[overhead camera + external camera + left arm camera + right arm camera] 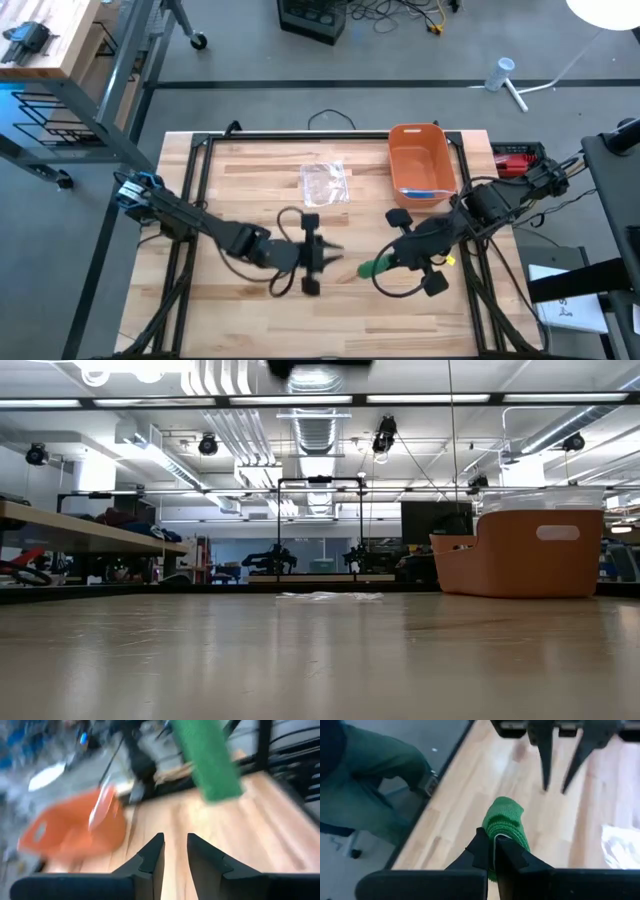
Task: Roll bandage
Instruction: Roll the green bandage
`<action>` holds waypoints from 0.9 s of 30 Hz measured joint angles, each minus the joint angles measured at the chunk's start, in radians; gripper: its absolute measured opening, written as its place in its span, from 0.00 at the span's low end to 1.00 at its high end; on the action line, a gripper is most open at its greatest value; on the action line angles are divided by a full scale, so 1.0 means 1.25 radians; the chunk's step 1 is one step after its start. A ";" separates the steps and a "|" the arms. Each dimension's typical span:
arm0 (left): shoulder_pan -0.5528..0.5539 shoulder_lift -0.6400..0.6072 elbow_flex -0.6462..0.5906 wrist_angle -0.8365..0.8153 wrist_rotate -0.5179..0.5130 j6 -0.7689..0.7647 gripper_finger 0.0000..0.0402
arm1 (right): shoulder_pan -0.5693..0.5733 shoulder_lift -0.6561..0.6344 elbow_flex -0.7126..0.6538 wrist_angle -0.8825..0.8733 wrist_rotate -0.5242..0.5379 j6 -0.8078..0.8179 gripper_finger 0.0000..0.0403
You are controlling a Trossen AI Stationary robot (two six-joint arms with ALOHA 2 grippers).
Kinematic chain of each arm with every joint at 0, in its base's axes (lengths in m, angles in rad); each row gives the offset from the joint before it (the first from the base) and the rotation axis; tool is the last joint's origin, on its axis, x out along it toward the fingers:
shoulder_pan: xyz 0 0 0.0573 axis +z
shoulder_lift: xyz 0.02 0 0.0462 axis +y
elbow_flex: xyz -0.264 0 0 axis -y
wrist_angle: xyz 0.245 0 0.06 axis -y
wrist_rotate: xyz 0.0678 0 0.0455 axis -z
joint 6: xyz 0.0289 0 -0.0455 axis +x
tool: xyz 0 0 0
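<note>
A green bandage (pixel 506 820), rolled into a short thick roll, is in my right gripper (pixel 495 845), which is shut on it above the table's middle right (pixel 385 265). In the high view the bandage (pixel 370 268) sticks out toward my left gripper (pixel 338 251). My left gripper (pixel 175 842) stands just short of the roll, level, its fingers a little apart with nothing between them. In the left wrist view the bandage (pixel 210 760) shows ahead of those fingers, apart from them. Only a dark part of a gripper appears in the low view, at the top edge. My right gripper pinches the roll's near end (pixel 496 838) between its two fingers. The fingers slant down from the table's right side and lie along the roll. The roll sticks out past the fingertips, lifted clear of the table.
An orange bin (pixel 420 165) stands at the far right, also seen in the low view (pixel 515 550). A clear plastic wrapper (pixel 325 183) lies at the far middle. Red tools (pixel 510 160) lie beyond the table's right edge. A person's leg in green trousers (pixel 370 785) shows beside the table.
</note>
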 joint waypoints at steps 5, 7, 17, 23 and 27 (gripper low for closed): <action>0.109 0.016 -0.092 -0.014 -0.009 -0.194 0.22 | -0.001 -0.006 -0.047 0.000 0.031 0.022 0.01; 0.156 0.026 -0.125 -0.020 0.026 -0.255 0.24 | -0.001 -0.011 -0.085 0.004 0.040 0.041 0.01; 0.308 0.123 -0.166 0.014 0.118 -0.231 0.32 | -0.030 -0.065 -0.445 0.441 0.151 0.084 0.01; 0.345 0.206 -0.194 0.132 0.192 -0.147 0.40 | -0.026 -0.077 -0.682 0.786 0.281 0.083 0.01; 0.358 0.244 -0.206 0.171 0.155 -0.138 0.48 | -0.023 -0.067 -0.831 1.082 0.305 0.075 0.01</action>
